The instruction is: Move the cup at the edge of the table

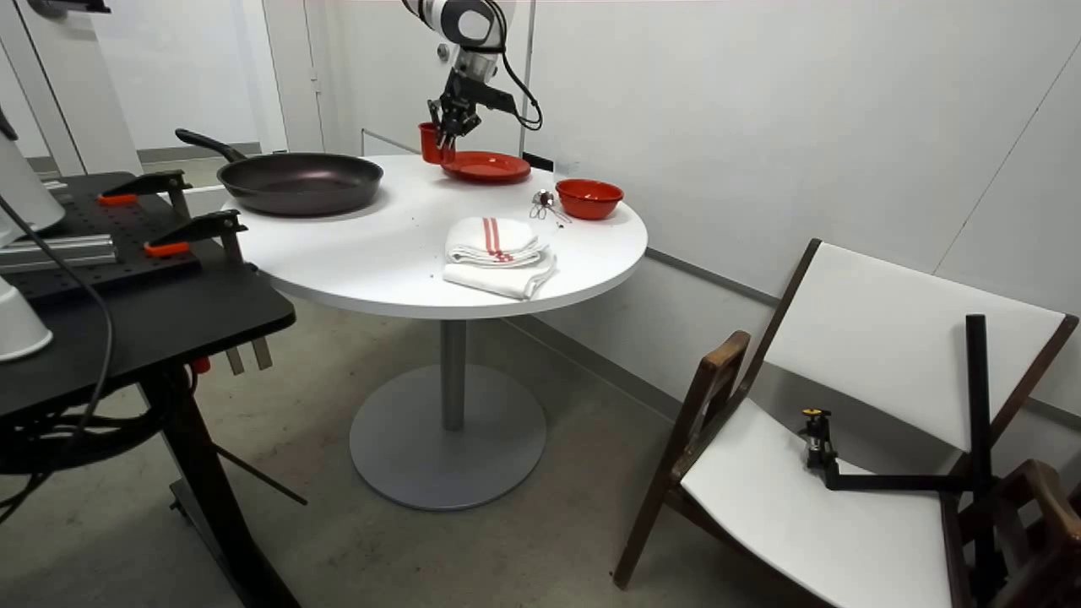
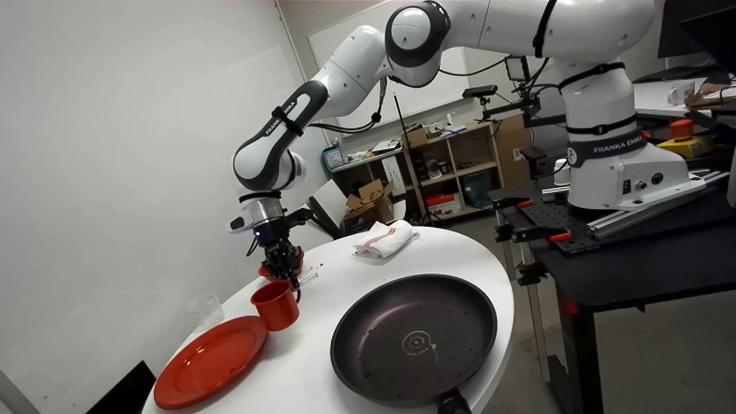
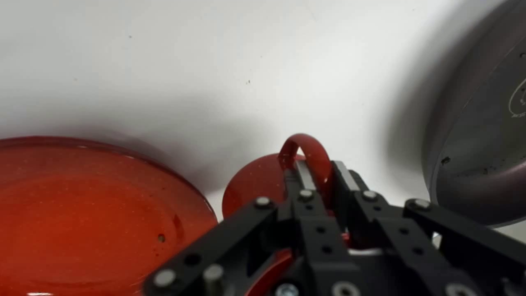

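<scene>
A pale wall (image 1: 743, 127) stands behind the round white surface (image 1: 363, 270); over it, in an exterior view, the small red cup (image 2: 277, 310) shows left of centre, low in the frame, just beside the red plate (image 2: 213, 365). It looks hard and smooth, so I would expect it to be light and stiff, a little slippery, perhaps liable to chip if knocked. The handle (image 3: 315, 155) seems the sound place to hold, though the body, set off to one side, could twist. The pincer (image 3: 324, 174) is closed on just that: in the wrist view, low and right of centre, one finger passes through the loop and the other stands against its outside. The cup's body lies left of and partly beneath the fingers; whether its base touches the surface I cannot tell.
</scene>
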Robot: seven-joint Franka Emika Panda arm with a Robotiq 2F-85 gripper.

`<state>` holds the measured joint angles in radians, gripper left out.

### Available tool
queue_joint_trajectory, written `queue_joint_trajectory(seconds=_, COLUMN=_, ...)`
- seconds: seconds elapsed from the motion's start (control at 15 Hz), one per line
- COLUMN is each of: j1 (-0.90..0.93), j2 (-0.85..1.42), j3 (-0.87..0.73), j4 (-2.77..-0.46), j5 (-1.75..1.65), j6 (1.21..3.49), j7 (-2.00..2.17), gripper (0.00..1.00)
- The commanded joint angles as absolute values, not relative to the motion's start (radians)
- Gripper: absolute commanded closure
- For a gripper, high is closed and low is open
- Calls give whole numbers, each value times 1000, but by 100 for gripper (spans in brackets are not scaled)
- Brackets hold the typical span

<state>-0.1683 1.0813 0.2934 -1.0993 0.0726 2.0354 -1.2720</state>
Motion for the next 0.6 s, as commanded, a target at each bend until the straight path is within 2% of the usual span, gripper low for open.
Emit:
queue_joint_trajectory(seconds=0.0, j1=-192, j2=971, j3=274, j4=-1267, j5=155, j6=2085, j7=-1252, gripper=96)
queue_joint_trajectory(seconds=0.53, j1=-274, j2=849, j3=274, j4=-1527, j5=298, j6=2225, j7=-1277, gripper=96)
